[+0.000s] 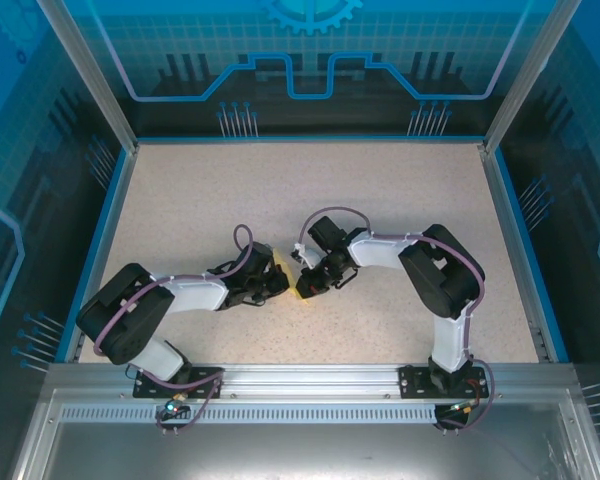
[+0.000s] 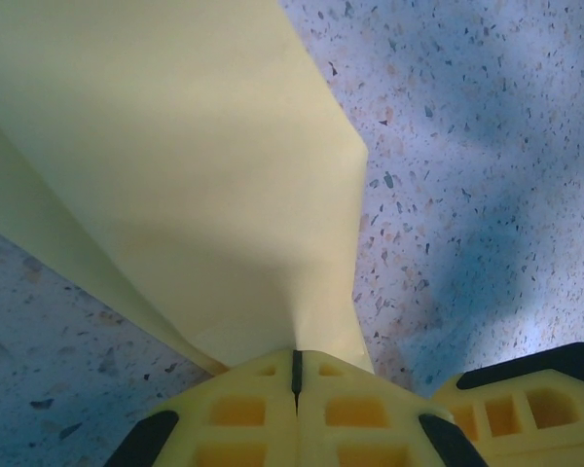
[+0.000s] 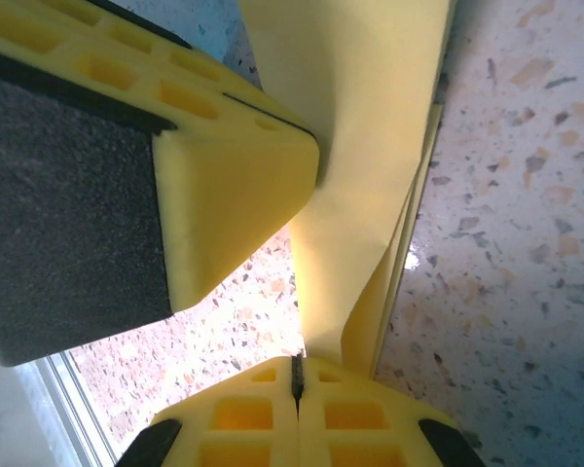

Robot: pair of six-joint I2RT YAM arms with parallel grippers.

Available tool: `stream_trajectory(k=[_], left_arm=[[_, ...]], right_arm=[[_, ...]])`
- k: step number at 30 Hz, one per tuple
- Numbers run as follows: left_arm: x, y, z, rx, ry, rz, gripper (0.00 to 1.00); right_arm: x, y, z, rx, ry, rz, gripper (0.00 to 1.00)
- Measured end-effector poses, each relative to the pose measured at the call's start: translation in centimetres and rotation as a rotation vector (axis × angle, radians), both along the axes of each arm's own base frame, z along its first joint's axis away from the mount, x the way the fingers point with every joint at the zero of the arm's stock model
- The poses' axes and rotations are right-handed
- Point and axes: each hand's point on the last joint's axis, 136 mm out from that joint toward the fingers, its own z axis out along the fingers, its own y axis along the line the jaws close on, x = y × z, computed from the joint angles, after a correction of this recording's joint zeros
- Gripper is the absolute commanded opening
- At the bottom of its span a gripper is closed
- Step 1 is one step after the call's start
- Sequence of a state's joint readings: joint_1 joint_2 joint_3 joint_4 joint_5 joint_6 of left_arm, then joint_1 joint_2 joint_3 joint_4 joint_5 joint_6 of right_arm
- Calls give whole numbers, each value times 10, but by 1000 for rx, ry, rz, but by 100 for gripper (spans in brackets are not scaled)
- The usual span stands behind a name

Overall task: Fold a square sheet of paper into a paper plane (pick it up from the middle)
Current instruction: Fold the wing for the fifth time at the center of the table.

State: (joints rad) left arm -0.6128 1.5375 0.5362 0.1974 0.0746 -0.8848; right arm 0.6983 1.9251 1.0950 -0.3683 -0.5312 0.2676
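Note:
The yellow sheet of paper point(image 1: 282, 265) is folded into several layers and held just above the speckled table point(image 1: 380, 200) between both arms. My left gripper point(image 1: 280, 285) is shut on one edge; in the left wrist view the paper point(image 2: 195, 165) fans out wide from the closed jaws of my left gripper point(image 2: 295, 368). My right gripper point(image 1: 307, 287) is shut on the opposite side; in the right wrist view the layered paper point(image 3: 360, 165) rises from the closed jaws of my right gripper point(image 3: 295, 372). The left gripper's fingers point(image 3: 234, 170) sit close by, also pressed against the sheet.
Blue walls and metal posts point(image 1: 90, 90) ring the table. A metal rail point(image 1: 300, 380) runs along the near edge by the arm bases. One finger of the right gripper point(image 2: 516, 404) shows at the lower right of the left wrist view.

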Motion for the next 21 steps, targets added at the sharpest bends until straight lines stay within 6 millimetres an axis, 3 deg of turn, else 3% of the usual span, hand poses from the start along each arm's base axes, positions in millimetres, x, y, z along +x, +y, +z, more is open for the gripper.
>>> stream_trajectory(k=[12, 21], left_arm=[[-1, -2, 0, 6, 12, 0, 5], [0, -2, 0, 11, 13, 2, 5]], right_arm=[[-4, -12, -5, -18, -61, -7, 1], [-28, -38, 4, -60, -58, -2, 2]])
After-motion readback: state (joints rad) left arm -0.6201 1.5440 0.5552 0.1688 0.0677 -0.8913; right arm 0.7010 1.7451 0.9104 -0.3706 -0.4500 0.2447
